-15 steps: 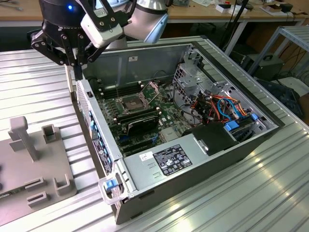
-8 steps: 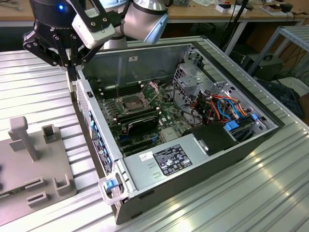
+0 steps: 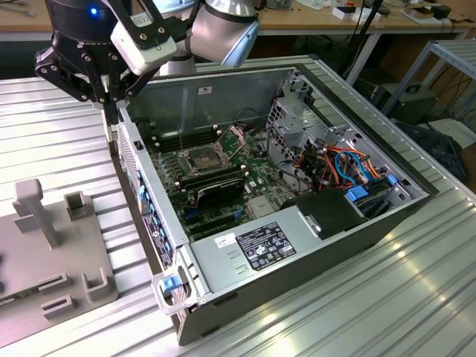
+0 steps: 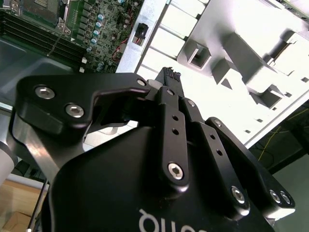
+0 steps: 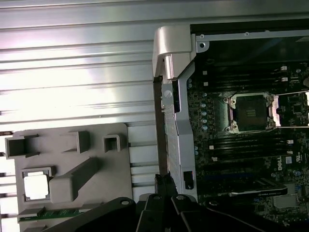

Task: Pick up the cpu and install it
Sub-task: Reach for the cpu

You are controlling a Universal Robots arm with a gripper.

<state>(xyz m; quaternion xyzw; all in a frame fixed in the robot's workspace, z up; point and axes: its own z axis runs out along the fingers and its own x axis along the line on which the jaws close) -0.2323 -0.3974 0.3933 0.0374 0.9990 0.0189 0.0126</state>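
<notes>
The cpu (image 5: 37, 186) is a small silver-grey square chip lying flat in a square recess of the grey holder block (image 5: 91, 145) on the ribbed table. In the open computer case, the motherboard's cpu socket (image 5: 251, 112) stands with its metal latch frame swung up, and the exterior view shows this socket (image 3: 202, 158) too. My gripper (image 3: 112, 130) hangs fingers-down just outside the case's wall on the exterior view's left, between the holder block and the case. Its black fingers (image 4: 169, 77) are shut together with nothing between them. The gripper (image 5: 164, 186) is well apart from the cpu.
The grey holder block (image 3: 52, 253) has upright posts and slots, and a green memory stick (image 5: 48, 212) lies in it near the cpu. The case (image 3: 297, 245) holds a power supply, cables and drive bays. The case wall (image 5: 169, 96) stands close to the fingers.
</notes>
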